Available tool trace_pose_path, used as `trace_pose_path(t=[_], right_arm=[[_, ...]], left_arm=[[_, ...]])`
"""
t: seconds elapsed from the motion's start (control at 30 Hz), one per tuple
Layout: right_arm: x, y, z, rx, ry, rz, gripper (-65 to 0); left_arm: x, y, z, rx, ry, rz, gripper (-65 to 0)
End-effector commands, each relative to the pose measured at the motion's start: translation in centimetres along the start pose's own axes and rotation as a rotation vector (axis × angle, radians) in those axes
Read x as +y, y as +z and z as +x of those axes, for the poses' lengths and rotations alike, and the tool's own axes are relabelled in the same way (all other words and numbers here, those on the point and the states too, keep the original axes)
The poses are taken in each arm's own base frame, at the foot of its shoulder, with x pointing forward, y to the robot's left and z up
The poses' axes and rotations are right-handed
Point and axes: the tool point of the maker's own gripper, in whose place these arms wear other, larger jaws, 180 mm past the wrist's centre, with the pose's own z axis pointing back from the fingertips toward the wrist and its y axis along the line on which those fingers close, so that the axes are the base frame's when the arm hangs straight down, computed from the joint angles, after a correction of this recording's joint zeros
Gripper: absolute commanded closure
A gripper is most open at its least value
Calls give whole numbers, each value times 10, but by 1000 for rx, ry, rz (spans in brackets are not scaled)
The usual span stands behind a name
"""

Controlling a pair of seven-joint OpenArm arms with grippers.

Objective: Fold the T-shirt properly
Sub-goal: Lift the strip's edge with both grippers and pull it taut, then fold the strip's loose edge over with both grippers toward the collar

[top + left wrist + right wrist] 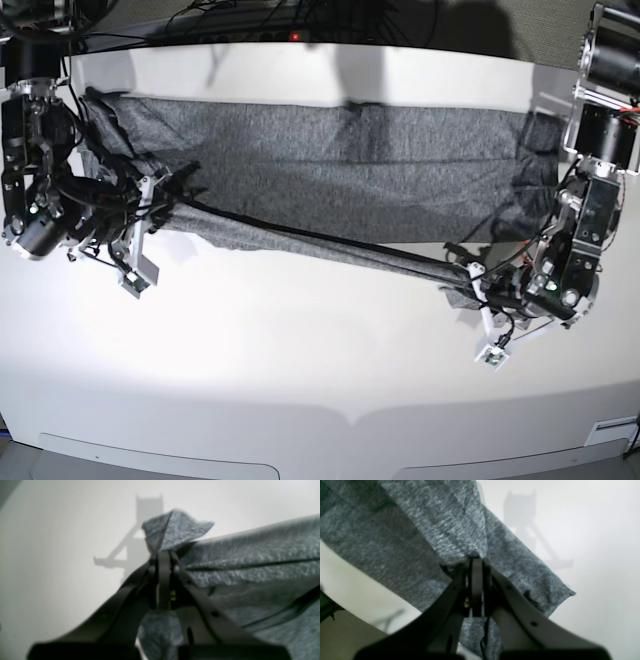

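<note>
A white worktop [320, 380] fills the base view, cables along its far edge at twelve o'clock; the grey T-shirt [340, 155] lies spread across the far half, its near edge lifted into a taut band running from nine o'clock towards four o'clock; the right pincer [160, 195] is clamped tight on one end of that band; the left pincer [470, 275] grips the other end, a fabric tuft poking past its tips.
</note>
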Motion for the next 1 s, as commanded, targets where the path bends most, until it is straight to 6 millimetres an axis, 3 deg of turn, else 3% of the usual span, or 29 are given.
trace_pose_path(t=[0.0, 0.3, 0.5, 0.6, 0.73, 0.77, 0.87, 0.97], right_arm=[[-11, 9, -1, 12, 24, -50, 0], [-9, 17, -29, 85, 66, -64, 0], [-9, 19, -35, 99, 71, -62, 0], [6, 18, -25, 41, 55, 22, 0], [34, 20, 4, -111, 21, 167, 0], [34, 19, 7, -120, 19, 162, -17], [36, 14, 26, -205, 10, 139, -155], [31, 12, 49, -315, 10, 76, -165]], left_arm=[[21, 9, 9, -20, -6, 57, 0], [33, 8, -40, 85, -22, 83, 0], [26, 22, -44, 55, -80, 114, 0], [14, 30, -30, -21, -99, 106, 0], [3, 37, -13, -87, -109, 93, 0], [1, 38, -9, -106, -110, 91, 0], [-3, 38, -2, -135, -106, 81, 0], [-7, 38, 5, -170, -105, 73, 0]])
